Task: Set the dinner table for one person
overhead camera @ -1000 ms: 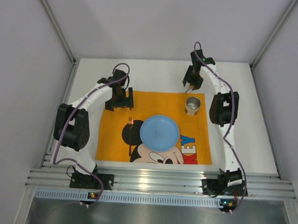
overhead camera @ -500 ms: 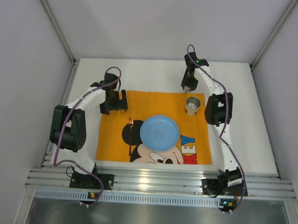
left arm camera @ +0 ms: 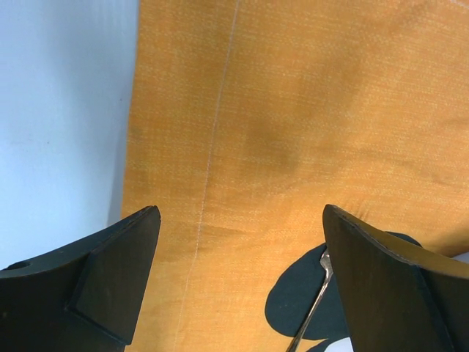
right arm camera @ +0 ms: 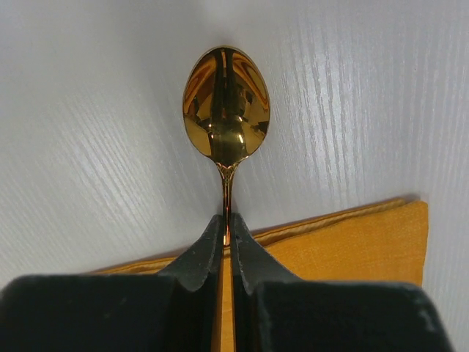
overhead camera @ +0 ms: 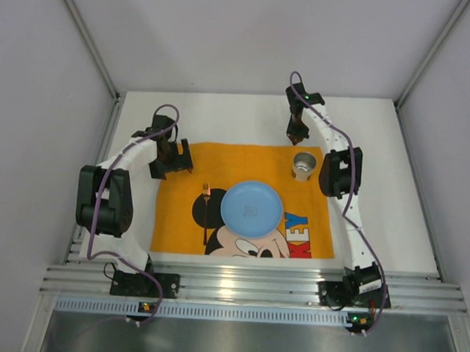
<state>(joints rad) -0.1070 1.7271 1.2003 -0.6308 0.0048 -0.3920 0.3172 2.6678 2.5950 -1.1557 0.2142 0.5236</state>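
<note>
A gold spoon [right arm camera: 226,106] lies with its bowl over the white dinner table [overhead camera: 392,192], just past the far edge of the orange placemat [overhead camera: 177,220]. My right gripper [right arm camera: 227,224] is shut on the spoon's thin handle; in the top view it [overhead camera: 297,136] hangs behind the metal cup [overhead camera: 303,164]. A blue plate [overhead camera: 251,206] sits mid-mat with a fork [overhead camera: 205,202] to its left. My left gripper [overhead camera: 171,161] hovers wide open over the mat's far left corner, holding nothing [left arm camera: 238,279]. The fork's tip [left arm camera: 322,268] shows beside its right finger.
Grey walls enclose the table on three sides. An aluminium rail [overhead camera: 253,287] carrying both arm bases runs along the near edge. The placemat's left hem [left arm camera: 135,147] borders bare white tabletop.
My right gripper has closed on the spoon's handle and shifted slightly left and toward the near edge. The left arm has drawn left toward the mat's corner, still open.
</note>
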